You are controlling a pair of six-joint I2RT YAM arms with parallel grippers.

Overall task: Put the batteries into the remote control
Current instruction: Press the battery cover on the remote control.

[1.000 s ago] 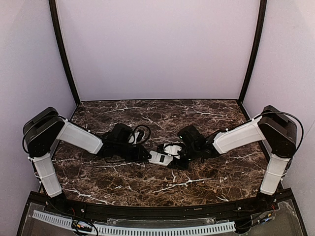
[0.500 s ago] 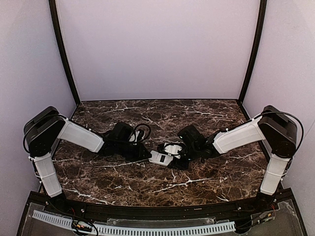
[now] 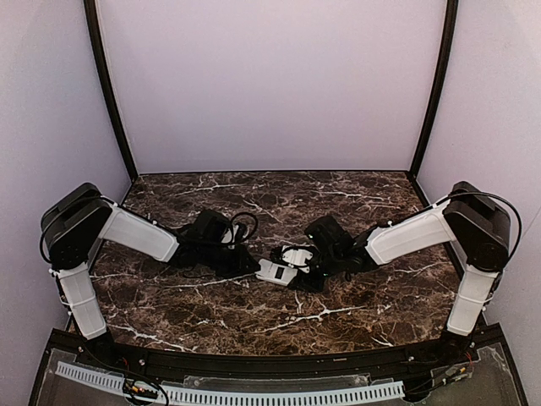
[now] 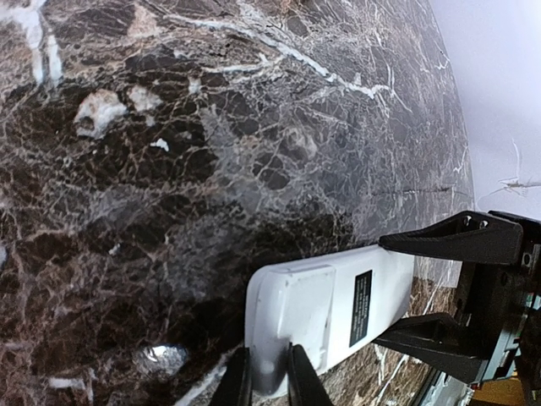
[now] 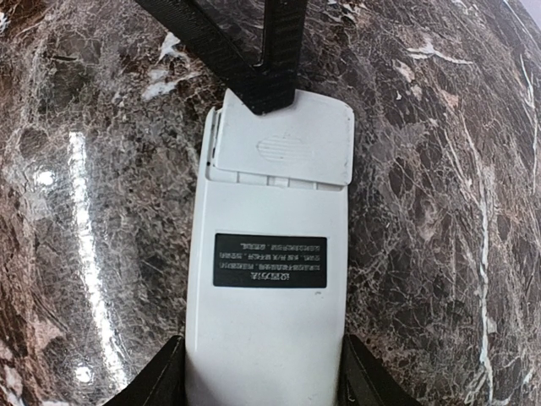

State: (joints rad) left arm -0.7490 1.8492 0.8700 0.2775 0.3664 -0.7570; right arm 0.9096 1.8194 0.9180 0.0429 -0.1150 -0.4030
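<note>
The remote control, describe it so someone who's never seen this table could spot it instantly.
On the dark marble table, find the middle, where the left gripper and right gripper meet. Between them lies the remote control, back up: a slim white slab with a black label, unlike the black grippers flanking it.
</note>
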